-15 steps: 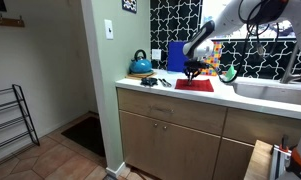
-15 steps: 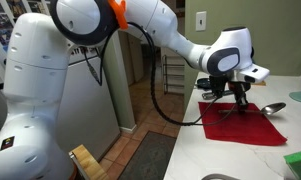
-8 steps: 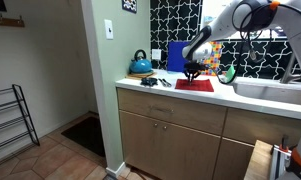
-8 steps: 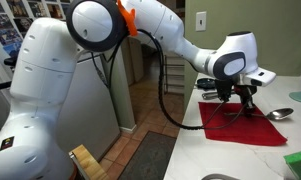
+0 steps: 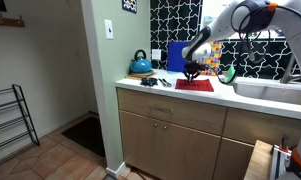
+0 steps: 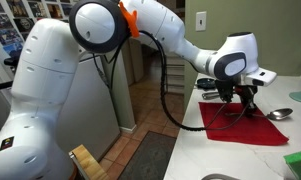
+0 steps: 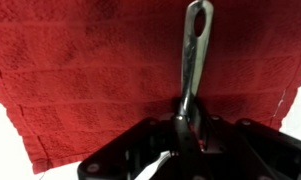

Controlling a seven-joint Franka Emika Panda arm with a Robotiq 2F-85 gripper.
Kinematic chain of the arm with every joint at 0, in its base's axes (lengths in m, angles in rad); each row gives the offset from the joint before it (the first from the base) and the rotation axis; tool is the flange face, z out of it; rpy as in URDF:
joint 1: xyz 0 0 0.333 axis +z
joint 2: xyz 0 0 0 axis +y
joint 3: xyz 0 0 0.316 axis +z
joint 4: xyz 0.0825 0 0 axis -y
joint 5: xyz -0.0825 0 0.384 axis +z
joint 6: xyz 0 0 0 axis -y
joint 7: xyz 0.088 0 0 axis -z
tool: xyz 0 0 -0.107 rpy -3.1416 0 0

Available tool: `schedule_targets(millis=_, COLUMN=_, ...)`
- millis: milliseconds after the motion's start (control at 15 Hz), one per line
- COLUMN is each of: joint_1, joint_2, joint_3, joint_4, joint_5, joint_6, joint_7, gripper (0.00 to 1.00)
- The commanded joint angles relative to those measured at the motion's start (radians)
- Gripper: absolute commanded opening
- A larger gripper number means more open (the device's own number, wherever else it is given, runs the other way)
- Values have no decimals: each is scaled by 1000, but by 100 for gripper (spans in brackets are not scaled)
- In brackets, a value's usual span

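Kitchen surface, red cloth spread on it. Claw clenched on a metal utensil, hovering just over the cloth. Wrist view shows the slotted handle end sticking out. The working end is hidden from that view, so type unclear there. In the first exterior view the utensil is barely resolvable. Spoon is the utensil in the claw.
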Motion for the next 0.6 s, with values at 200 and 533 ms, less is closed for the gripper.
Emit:
schedule_targets(millis=200, joint_1=-1, joint_2=-31, joint_3=18, joint_4=-46, joint_5=18, joint_6=-42, joint_7=-50, gripper=3)
schedule_targets(millis=533, joint_1=26, joint_2=-66, joint_3=9, joint_4=-107, joint_5=1, joint_6=-66, joint_7=-22, gripper=3)
